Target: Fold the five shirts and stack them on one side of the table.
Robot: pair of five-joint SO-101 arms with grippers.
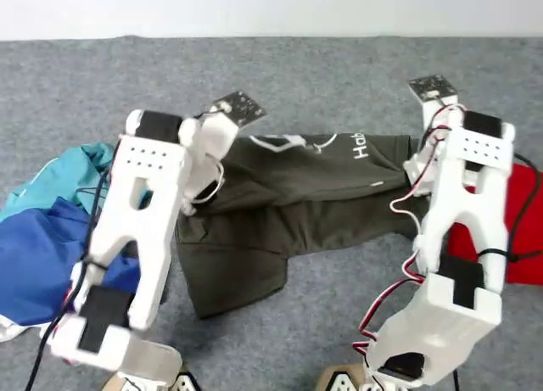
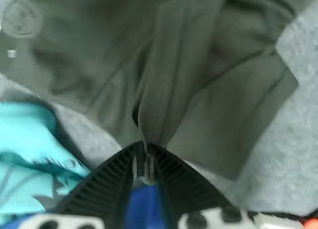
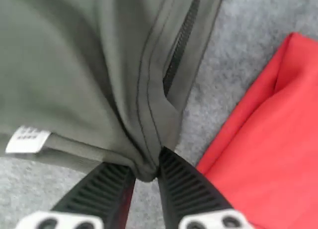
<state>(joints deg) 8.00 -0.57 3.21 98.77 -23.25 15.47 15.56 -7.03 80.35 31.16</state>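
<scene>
High view over the table (image 1: 339, 77): the dark green shirt (image 1: 305, 196) lies stretched between both arms, bunched and not yet folded. The left gripper (image 2: 144, 162) is pinched tight on a ridge of its cloth, and the right gripper (image 3: 147, 172) is clamped on the opposite edge. Just beside the right gripper lies a red shirt (image 3: 258, 139), possibly folded already, though I can't be sure. Near the left gripper a teal shirt (image 1: 59, 175) and a blue shirt (image 1: 34, 255) sit crumpled, so most of the job looks left.

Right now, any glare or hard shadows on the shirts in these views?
High view: even light, no glare, only soft shadows on the grey table cover. Left wrist view: a fold of the olive shirt is shaded next to the left end effector. Right wrist view: no glare on the red shirt.
</scene>
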